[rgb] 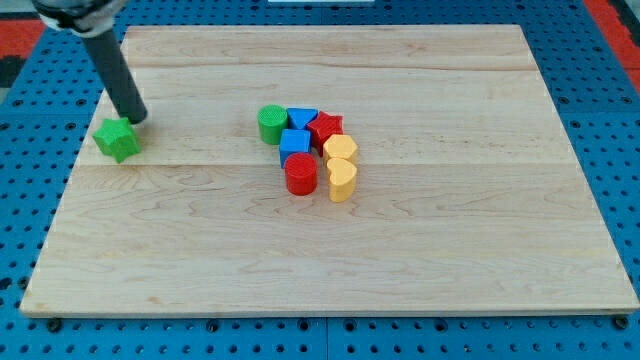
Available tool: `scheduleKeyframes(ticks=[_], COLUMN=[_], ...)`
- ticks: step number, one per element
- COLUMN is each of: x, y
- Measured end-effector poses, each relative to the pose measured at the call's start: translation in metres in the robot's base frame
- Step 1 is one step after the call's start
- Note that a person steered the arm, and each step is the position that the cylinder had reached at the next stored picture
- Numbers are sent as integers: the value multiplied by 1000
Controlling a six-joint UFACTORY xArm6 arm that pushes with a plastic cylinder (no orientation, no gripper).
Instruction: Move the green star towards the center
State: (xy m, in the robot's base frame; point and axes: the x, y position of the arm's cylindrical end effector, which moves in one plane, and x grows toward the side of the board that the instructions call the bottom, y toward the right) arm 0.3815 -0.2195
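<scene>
Two green (118, 138), two blue (294, 142), two red (300, 174), two yellow blocks (342, 180); my tip (138, 120) beside green star.

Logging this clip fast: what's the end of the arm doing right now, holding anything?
No gripper: a bare rod holding nothing. My tip sits at the green star's upper-right edge, at the board's left; contact cannot be told.

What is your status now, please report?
My tip at green star's upper right edge, near the board's left side. Star far left of the block cluster, green cylinder nearest. Path toward center clear until that cluster.
</scene>
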Motion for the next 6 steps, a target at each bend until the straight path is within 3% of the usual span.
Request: scheduleKeyframes(ticks=[1,2,3,5,6], x=[-28,-23,17,35,51], y=[-51,-85,-53,46,9])
